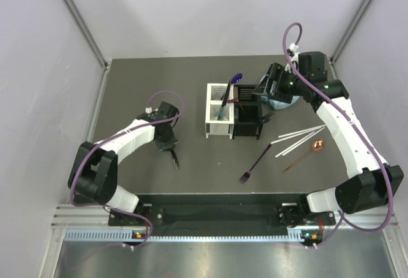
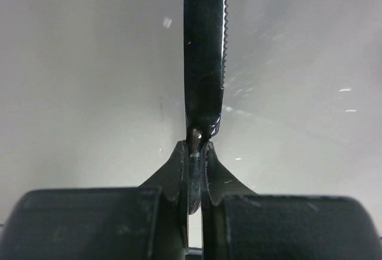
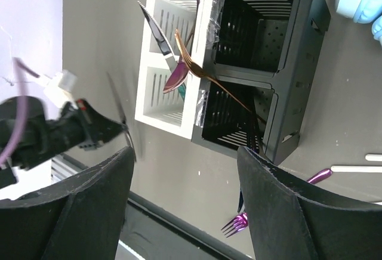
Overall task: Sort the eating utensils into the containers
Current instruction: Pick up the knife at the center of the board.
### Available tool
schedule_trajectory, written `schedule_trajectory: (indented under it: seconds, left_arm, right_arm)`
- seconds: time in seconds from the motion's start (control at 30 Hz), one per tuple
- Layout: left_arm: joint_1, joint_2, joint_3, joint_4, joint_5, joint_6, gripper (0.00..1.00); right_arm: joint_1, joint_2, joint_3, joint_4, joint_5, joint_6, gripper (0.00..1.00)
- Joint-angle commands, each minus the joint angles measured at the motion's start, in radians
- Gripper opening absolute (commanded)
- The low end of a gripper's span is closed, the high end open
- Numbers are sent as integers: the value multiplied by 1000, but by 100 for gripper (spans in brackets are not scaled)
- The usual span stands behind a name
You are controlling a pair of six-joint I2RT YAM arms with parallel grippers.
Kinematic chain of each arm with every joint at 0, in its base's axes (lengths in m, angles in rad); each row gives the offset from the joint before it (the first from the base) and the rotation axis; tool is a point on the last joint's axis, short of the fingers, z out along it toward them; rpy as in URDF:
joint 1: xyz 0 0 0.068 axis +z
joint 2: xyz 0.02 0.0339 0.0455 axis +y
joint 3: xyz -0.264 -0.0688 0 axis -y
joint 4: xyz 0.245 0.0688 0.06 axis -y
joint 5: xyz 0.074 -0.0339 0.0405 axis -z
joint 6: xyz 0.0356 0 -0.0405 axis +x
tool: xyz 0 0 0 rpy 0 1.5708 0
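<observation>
the left claw point(image 2: 196, 152) is pinched shut on a dark serrated knife point(image 2: 205, 51), gripping it at one end so the blade runs straight out beyond the fingertips. from above, this claw point(image 1: 171, 150) and knife point(image 1: 174, 160) sit over the left part of the worktop point(image 1: 146, 80), well apart from the caddies.

the right claw point(image 3: 185, 152) is spread wide with nothing in it. it hangs at the far right point(image 1: 264, 87), near the black caddy point(image 1: 248, 113) and the blue headphones point(image 1: 280, 102).

the white caddy point(image 3: 170, 63) and the black caddy point(image 3: 262, 63) stand touching side by side. a second knife point(image 3: 156, 30) and a purple spoon point(image 3: 176, 75) stick out of the white one. a copper fork point(image 3: 209, 81) leans out of the black one.

loose on the worktop to the right lie a purple fork point(image 1: 255, 163), white sticks point(image 1: 299, 139) and a copper spoon point(image 1: 306, 153).
</observation>
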Motion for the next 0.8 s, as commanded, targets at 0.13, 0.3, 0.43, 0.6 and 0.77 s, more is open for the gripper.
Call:
schedule_trajectory:
  seconds: [0.13,0.3,0.43,0.6,0.77]
  left_arm:
    - [2,-21,41,147,-17,109,0]
    - [2,23,54,173,0,126,0]
    - [4,46,73,188,5,150,0]
    - [2,82,96,188,16,176,0]
    - [2,60,105,205,34,184,0]
  right_arm:
    - [-14,27,62,63,-16,4,70]
    - [-15,35,60,101,-22,21,70]
    - [-15,32,54,108,-22,23,70]
    - [-15,20,25,114,-22,26,70]
    - [-17,17,16,114,-22,21,70]
